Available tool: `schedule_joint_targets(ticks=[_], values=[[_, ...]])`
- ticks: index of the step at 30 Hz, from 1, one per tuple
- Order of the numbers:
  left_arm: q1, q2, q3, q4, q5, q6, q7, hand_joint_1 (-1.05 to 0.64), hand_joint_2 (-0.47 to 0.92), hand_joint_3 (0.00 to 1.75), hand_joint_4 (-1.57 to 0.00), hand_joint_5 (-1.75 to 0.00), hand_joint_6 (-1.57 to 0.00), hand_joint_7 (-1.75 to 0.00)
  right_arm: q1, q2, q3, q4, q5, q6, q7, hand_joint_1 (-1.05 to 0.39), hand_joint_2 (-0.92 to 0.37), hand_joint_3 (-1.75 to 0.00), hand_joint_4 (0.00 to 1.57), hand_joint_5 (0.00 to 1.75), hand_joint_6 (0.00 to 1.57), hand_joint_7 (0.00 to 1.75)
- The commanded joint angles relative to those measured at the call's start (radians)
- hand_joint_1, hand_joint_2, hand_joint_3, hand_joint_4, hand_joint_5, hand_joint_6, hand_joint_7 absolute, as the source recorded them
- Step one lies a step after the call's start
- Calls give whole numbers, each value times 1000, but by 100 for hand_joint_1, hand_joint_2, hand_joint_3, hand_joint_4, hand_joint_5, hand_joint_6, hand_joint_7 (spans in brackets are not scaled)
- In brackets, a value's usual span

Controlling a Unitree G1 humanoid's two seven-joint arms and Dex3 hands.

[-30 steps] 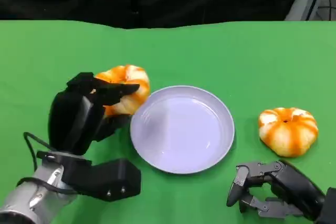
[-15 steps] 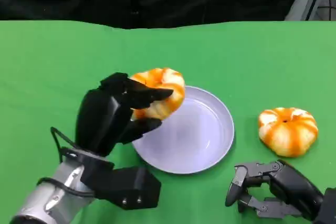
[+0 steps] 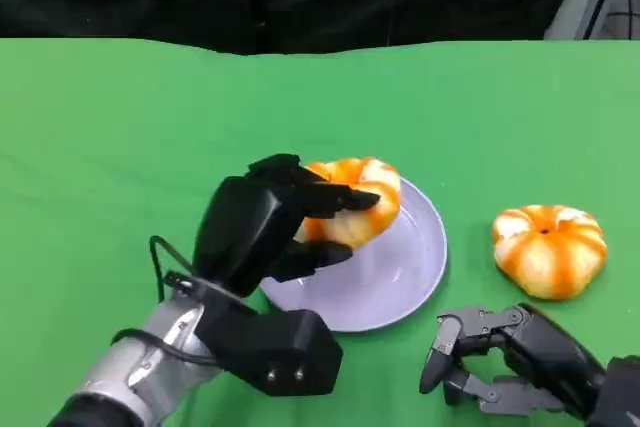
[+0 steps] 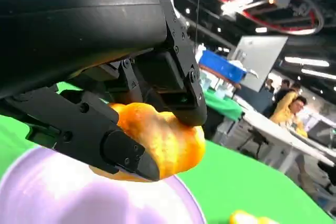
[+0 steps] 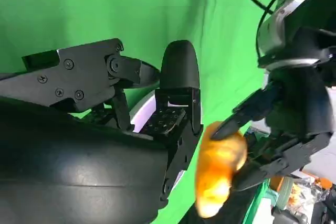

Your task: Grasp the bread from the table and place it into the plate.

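My left hand (image 3: 262,230) grips an orange-and-white glazed bread (image 3: 352,199) and holds it above the left part of the pale lavender plate (image 3: 420,269). In the left wrist view the bread (image 4: 169,144) sits pinched between black fingers (image 4: 89,132) just over the plate (image 4: 47,195). The right wrist view shows the same bread (image 5: 216,176) in the left hand (image 5: 294,109). My right hand (image 3: 500,365) rests low at the front right, fingers loosely bent and apart, holding nothing.
A second orange-and-white bread (image 3: 548,249) lies on the green table (image 3: 120,117) right of the plate, just beyond my right hand. A black backdrop runs along the table's far edge. People sit at desks (image 4: 286,114) in the distance.
My left hand has carried the bread to the right, from the table left of the plate to above the plate. The right hand has barely moved.
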Motion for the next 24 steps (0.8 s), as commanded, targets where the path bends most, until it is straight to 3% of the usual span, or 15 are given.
schedule_joint_targets(ticks=[1,7,10,22,24], values=[[-38,-1,3,67,-14,-28,-14,-4,87,0,-86,-95,-125,-1,-1,-6,0,-9,10,4,-1,-8,-92,-45,72,158,80,114],[-113,-25,-14,229,-19,-64,-41,-2,88,0,-84,-96,-124,0,3,-4,4,-20,13,4,1,-7,-92,-45,71,158,79,113],[-136,-32,-14,291,-28,-75,-62,-3,88,0,-87,-85,-123,0,8,-6,9,-31,-1,1,-8,-7,-92,-47,71,158,78,112],[-179,-51,-6,383,-58,-88,-135,-4,90,1,-86,-79,-120,0,5,-11,14,-22,-1,-11,-13,-8,-92,-48,71,156,78,109],[-181,-53,-5,388,-69,-84,-164,-7,91,0,-87,-66,-115,0,3,-11,13,-18,-2,-15,-14,-9,-92,-48,71,156,78,108]])
